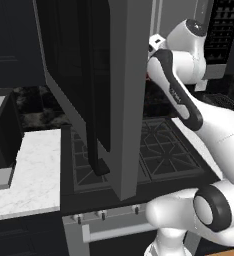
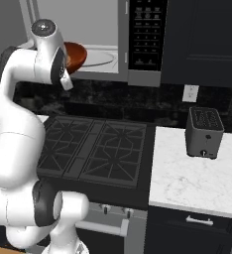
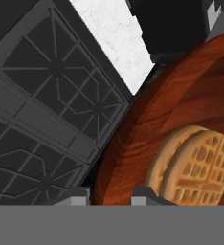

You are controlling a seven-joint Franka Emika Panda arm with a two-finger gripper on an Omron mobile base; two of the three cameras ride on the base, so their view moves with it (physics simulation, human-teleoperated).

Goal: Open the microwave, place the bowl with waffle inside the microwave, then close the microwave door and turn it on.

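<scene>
So the microwave (image 2: 95,39) runs across the top of your right base view, cavity lit up light grey, with the black keypad strip (image 2: 146,32) just right of the opening. The microwave door (image 1: 96,95) is swung wide open and eats the whole middle of your left base view, edge-on toward the camera, its black bar handle (image 1: 96,100) running down the outer face. Below all that sits the stove (image 2: 95,149) with dark grates, centre of the right base view, and it also takes up the left half of the hand view. To the right of the stove you've got the white marble table (image 2: 197,178) with a small dark toaster (image 2: 204,132) standing on it, middle right of the frame. The bowl (image 2: 74,55) is up at the mouth of the microwave, upper left of the right base view, partly tucked behind the arm's wrist. In the hand view the bowl fills the right side, tilted in frame, and the waffle (image 3: 193,165) lies inside it at lower right. The gripper (image 3: 111,197) is clamped on the bowl's rim, with a fingertip showing either side of the edge at the bottom of the hand view.
</scene>
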